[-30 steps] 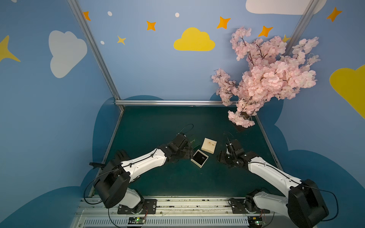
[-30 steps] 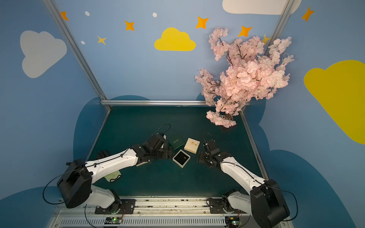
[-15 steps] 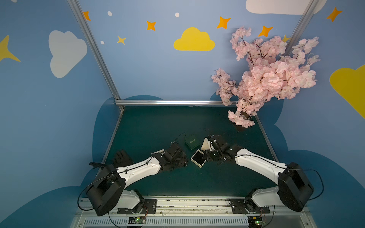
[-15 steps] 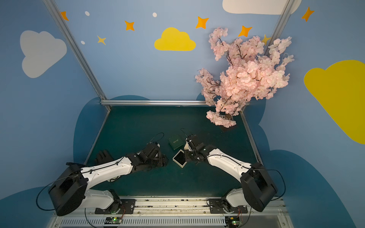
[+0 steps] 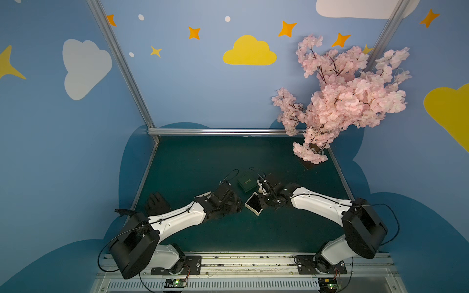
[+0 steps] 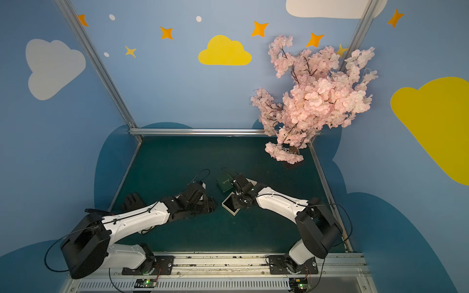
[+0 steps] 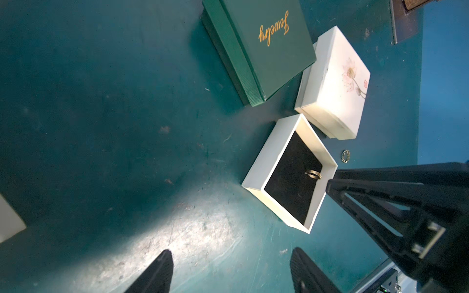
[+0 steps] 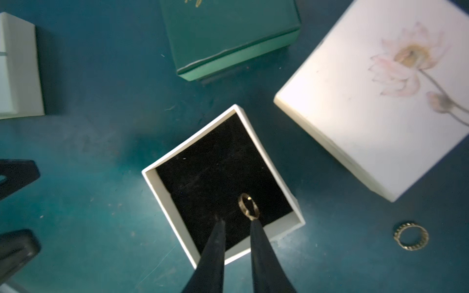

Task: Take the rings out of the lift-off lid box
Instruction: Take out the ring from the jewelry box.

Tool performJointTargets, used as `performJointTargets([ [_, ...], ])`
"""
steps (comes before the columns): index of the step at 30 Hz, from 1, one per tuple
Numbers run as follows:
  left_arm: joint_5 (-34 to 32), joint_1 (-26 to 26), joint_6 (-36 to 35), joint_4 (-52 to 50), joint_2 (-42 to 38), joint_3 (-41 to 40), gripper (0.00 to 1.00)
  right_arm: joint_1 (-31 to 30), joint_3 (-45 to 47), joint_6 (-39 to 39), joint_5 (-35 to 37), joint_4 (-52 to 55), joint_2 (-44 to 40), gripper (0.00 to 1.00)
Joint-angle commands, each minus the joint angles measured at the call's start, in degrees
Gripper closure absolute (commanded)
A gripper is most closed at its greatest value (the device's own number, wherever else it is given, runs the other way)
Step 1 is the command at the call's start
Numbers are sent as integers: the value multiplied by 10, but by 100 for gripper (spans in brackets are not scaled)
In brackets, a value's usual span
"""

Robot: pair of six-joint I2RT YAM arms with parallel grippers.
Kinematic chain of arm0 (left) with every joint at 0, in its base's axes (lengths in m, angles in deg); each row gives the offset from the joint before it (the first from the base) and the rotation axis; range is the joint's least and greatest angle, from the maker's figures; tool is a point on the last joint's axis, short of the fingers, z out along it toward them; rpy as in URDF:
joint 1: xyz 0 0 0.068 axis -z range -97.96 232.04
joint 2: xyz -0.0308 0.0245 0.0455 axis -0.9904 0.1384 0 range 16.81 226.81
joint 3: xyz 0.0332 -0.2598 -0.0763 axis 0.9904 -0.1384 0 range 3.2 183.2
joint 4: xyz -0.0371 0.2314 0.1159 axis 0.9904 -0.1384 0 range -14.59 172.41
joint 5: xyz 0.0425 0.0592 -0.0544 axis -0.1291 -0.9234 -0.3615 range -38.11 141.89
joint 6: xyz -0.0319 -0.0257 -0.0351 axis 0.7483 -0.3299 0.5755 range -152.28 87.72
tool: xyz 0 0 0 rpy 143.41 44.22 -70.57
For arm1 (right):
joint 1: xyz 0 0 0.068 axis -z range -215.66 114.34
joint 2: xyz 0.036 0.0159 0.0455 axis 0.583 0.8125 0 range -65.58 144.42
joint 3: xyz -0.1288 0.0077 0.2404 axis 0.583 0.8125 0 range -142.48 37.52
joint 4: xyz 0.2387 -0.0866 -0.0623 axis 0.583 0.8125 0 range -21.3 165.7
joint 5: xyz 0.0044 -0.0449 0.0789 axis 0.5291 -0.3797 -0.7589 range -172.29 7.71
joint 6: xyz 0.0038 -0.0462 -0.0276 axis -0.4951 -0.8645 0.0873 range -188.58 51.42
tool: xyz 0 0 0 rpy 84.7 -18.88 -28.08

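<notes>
Rings, where are they? (A)
One ring stands tilted on the black lining inside the open box base, right at the tip of one finger of the right gripper, not between the two tips. A second ring lies flat on the table, outside the base and off to the side of those jaws. (B)
Are the right jaws clamped on anything? (A)
No. They are drawn close with a slim gap, and only lining shows in it. (B)
And the left gripper? (A)
Jaws spread wide, nothing between them but table surface; the base sits ahead of its tips, well apart from them. (B)
What lies around the base? (A)
Beyond the right jaws, the white lid with a lotus print rests close to one corner of the base, and a green box lettered "Jewelry" sits just beside the lid. In both top views only the right gripper is at the base, the left one off to its left, with a pink blossom tree in the far corner. (B)
</notes>
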Motion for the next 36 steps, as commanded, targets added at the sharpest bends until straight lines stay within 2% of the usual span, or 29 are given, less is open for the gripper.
performJointTargets([
  [1,0,0,-7,-3,14,14,26,-4,-23,-6,19,23,19,78],
  [12,-7,-2,-23,-21,38,36,26,-2,-30,-4,11,19,49,80],
  [19,-6,-2,-25,-24,44,42,26,0,-34,3,17,21,60,92],
  [28,-12,-3,-26,-29,48,44,26,-1,-18,40,18,14,31,100],
  [36,-10,-4,-28,-29,49,45,27,-1,3,69,23,9,-19,100],
])
